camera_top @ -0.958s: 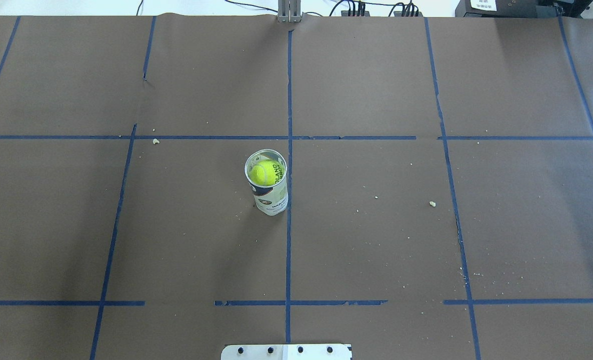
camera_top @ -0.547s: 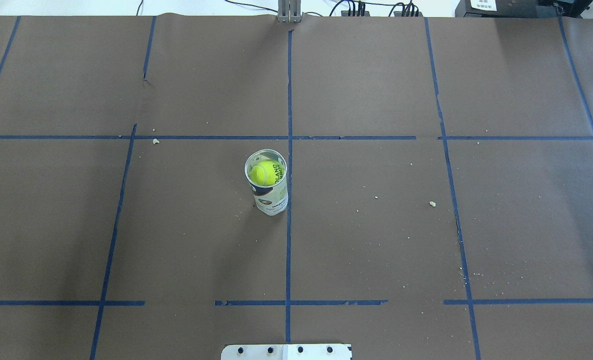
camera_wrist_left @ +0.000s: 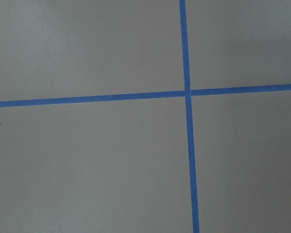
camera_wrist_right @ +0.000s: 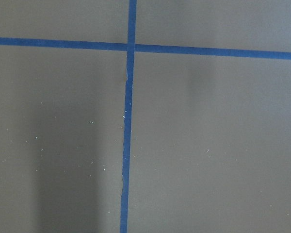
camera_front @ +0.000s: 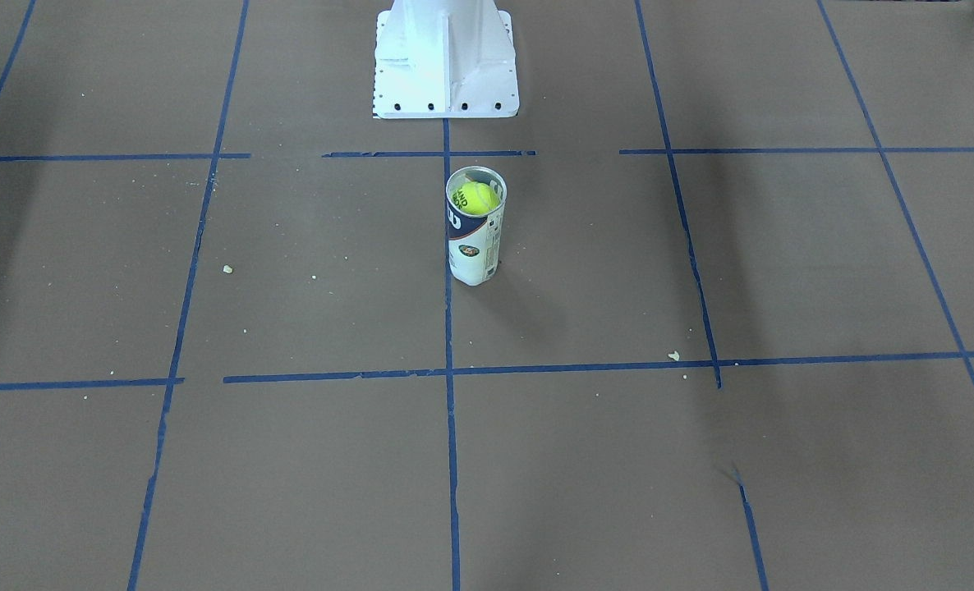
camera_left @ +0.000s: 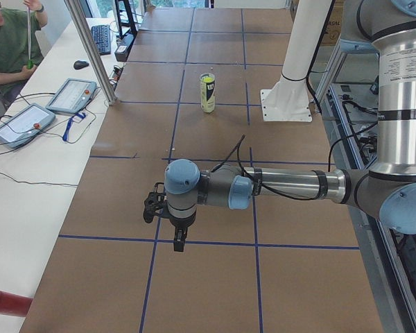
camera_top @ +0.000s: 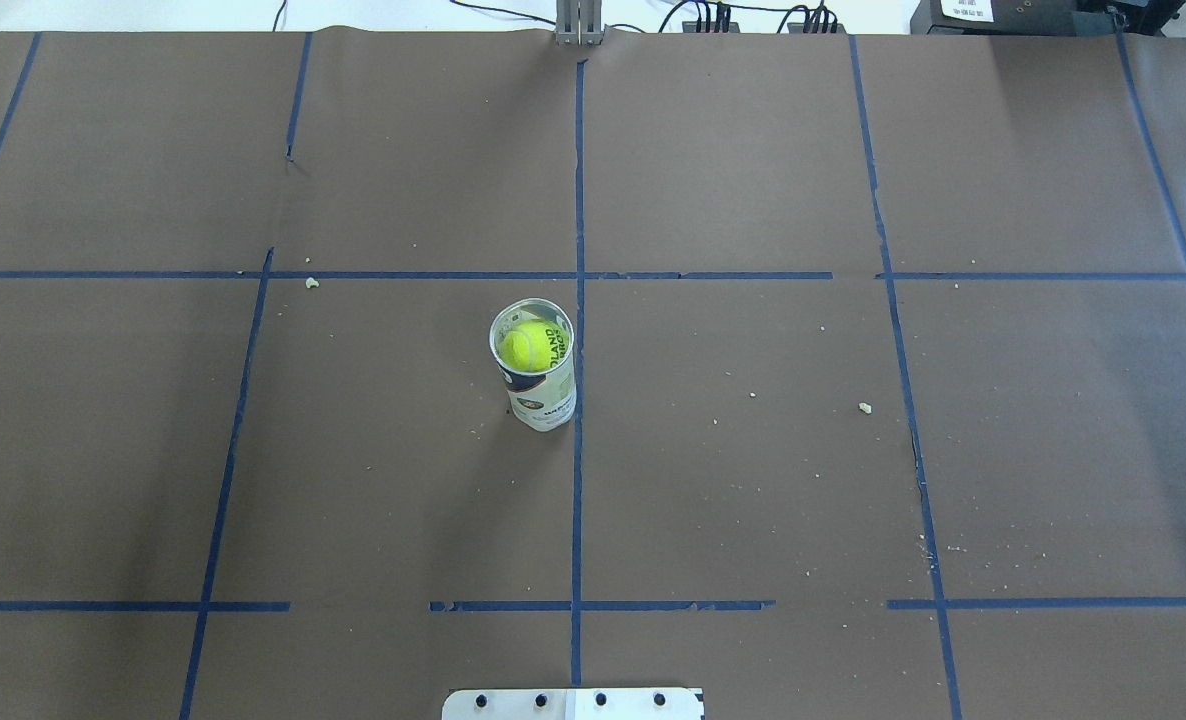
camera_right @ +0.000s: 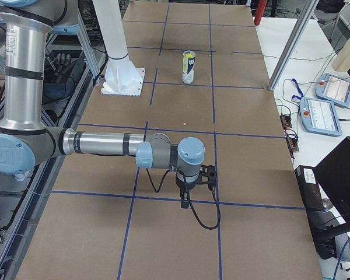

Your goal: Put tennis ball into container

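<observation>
The tennis ball (camera_top: 525, 348) sits inside the upright container (camera_top: 545, 402), near its open top, just left of the middle tape line. The front view shows the same ball (camera_front: 475, 198) in the tube (camera_front: 475, 253). Neither gripper appears in the overhead or front views. In the left side view my left gripper (camera_left: 151, 206) hangs over the table far from the container (camera_left: 207, 94). My right gripper (camera_right: 210, 175) hovers equally far from the container (camera_right: 189, 69) in the right side view. I cannot tell whether either one is open or shut. Both wrist views show only brown table and blue tape.
The white robot pedestal (camera_front: 446, 57) stands behind the tube. Blue tape lines (camera_top: 578, 500) grid the brown table, with crumbs (camera_top: 864, 407) scattered about. A person (camera_left: 7, 41) and tablets (camera_left: 69, 95) are beside the table's far edge.
</observation>
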Controlling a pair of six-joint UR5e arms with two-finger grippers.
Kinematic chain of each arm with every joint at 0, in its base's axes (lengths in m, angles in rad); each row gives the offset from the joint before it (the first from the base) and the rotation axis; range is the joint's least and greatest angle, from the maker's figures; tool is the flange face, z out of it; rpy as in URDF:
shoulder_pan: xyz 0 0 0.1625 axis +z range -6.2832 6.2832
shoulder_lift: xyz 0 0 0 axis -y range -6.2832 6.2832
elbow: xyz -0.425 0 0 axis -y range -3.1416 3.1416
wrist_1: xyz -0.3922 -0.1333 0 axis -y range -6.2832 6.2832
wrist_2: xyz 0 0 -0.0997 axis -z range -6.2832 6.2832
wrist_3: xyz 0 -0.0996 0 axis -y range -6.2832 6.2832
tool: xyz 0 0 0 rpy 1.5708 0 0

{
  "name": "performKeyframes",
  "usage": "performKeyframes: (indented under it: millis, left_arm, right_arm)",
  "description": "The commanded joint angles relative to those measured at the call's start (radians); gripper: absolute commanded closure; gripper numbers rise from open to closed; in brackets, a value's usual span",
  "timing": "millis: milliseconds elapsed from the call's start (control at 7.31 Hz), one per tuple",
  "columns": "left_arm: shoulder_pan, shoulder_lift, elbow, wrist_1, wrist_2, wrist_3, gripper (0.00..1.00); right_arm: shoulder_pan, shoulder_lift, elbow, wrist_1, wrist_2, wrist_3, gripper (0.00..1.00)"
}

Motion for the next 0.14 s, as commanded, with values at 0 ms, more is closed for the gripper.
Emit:
performKeyframes:
  millis: [0]
  left_arm:
    - [0.000,-0.001,0.003,-0.001,-0.001,0.000,0.00]
  right_arm:
    - [0.000,0.001,0.000,0.000,0.000,0.000,0.00]
